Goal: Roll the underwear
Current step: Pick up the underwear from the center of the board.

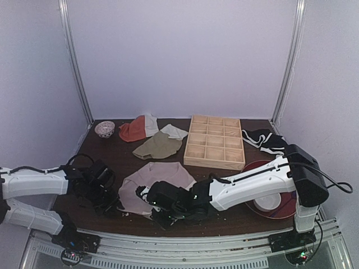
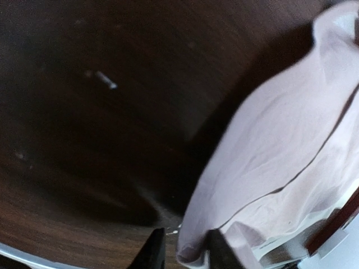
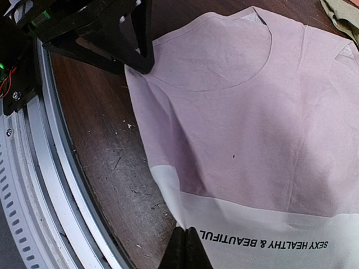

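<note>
**On the dark wooden counter, by its near rail: dusty mauve-pink fabric underwear**

Right at the right gripper, whose fingers are pressed together, lies the garment's wide white waistband with dark lettering. The tips touch the band's edge; whether any cloth is nipped between them I cannot tell. Beyond that gripper the underwear spreads flat. At its far side the left gripper stands with its fingers spread. A folded hem sits between them, and a sliver of counter shows beside one finger. Farther out from both grippers lie an olive-green cloth, then an orange-red and white cloth and a pale wooden compartment tray.
</note>
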Tool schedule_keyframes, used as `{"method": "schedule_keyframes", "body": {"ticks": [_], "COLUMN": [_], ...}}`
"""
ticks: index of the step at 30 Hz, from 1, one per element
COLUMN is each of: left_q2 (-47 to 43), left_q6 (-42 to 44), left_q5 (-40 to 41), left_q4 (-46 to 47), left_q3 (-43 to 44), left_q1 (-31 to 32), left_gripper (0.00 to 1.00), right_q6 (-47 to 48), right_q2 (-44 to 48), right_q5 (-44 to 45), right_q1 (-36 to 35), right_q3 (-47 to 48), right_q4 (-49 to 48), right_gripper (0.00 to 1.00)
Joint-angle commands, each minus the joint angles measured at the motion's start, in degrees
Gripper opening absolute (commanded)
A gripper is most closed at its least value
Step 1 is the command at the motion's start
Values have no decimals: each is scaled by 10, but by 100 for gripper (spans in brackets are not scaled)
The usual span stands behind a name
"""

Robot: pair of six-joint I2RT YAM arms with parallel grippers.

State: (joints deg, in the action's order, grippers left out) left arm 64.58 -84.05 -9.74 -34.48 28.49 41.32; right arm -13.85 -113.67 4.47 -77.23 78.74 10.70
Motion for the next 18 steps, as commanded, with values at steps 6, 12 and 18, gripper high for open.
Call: {"method": "schedule_keyframes", "body": {"ticks": [6,12,18], "left_q2": [40,58,120], "left_q6": [18,63,121], "left_q5": [12,44,56], "left_q4": [18,-35,-56], "left_q3": [34,119,220], "left_q1": [3,3,3], "left_gripper": [0,0,0], "right_q6": [2,1,-9], "right_q2": [10,29,47], "right_q5": [12,22,34], "right_q1": [1,3,8], "right_q3": [-2,-13,-31], "right_q4": [14,15,12], "right_gripper": [0,0,0]}}
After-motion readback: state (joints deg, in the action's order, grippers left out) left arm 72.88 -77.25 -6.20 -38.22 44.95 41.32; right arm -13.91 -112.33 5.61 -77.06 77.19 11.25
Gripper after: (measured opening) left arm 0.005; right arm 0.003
